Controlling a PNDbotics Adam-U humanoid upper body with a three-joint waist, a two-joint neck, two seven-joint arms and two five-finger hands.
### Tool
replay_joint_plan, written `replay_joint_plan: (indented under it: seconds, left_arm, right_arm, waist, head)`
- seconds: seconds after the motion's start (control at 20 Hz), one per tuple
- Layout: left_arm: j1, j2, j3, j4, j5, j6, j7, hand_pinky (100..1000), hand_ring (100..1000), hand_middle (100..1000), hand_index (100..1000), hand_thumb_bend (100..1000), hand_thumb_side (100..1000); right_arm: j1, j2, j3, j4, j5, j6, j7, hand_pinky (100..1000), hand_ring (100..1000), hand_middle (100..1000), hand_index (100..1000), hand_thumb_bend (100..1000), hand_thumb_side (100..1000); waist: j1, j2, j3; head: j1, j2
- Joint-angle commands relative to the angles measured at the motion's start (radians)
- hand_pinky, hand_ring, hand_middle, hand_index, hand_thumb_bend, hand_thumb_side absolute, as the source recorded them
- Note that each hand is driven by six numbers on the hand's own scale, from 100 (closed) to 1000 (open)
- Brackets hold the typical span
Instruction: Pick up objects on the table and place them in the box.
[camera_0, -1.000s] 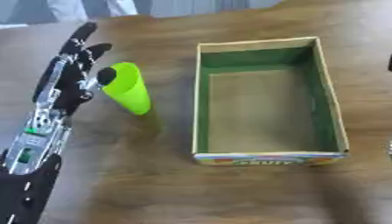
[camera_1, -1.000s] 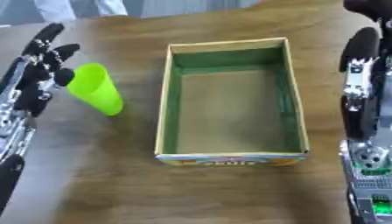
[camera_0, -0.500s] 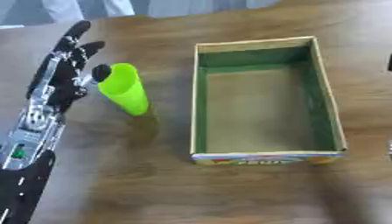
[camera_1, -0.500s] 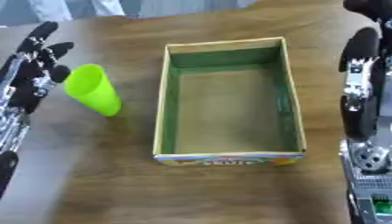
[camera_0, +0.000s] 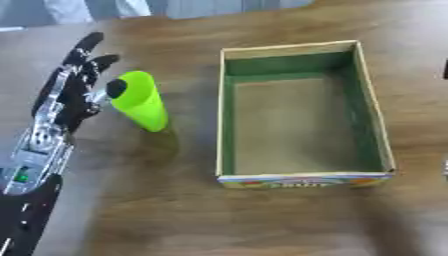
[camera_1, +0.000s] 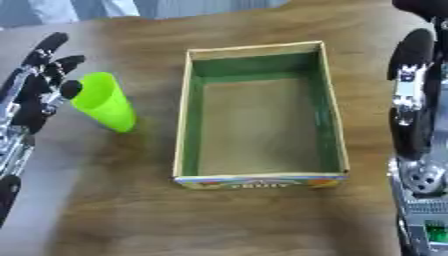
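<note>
- I see a bright lime-green cup (camera_0: 140, 100), one plain colour with no pattern.
- The box (camera_0: 302, 177) is green on its inside walls, with a tan cardboard floor and pale tan rims; its near outer side carries a multicoloured print in yellow, red and green.
- My left hand (camera_0: 66, 97) is black with silver metal parts.
- My right hand (camera_1: 411, 100) is black and silver too.
- The table (camera_0: 219, 220) is brown wood grain.

The left hand (camera_0: 66, 97) is open beside the green cup (camera_0: 140, 100).
</note>
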Motion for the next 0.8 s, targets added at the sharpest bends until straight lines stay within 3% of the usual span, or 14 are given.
replay_joint_plan:
  seconds: [0.05,0.35,0.8]
  left_arm:
    - [-0.001,0.011,0.000,0.000,-0.007,-0.006,-0.008,964,845,1000,1000,1000,459]
    - [0.005,0.006,-0.006,0.012,-0.015,-0.015,-0.042,1000,872,1000,1000,1000,423]
    - [0.027,0.001,0.002,0.026,0.013,-0.061,-0.244,1000,908,1000,1000,1000,431]
  right_arm:
    - [-0.016,-0.003,-0.001,-0.010,-0.003,0.000,0.003,174,761,862,896,100,1000]
    - [-0.017,-0.003,0.000,-0.010,-0.004,-0.001,0.005,174,761,863,896,100,1000]
    - [-0.019,-0.005,0.001,-0.009,-0.004,-0.002,0.007,175,762,863,896,100,1000]
  waist:
    - [-0.004,-0.011,-0.001]
    - [-0.004,-0.011,0.000]
    - [-0.004,-0.011,0.002]
  head:
    - [0.003,0.000]
    - [0.003,0.000]
    - [0.002,0.000]
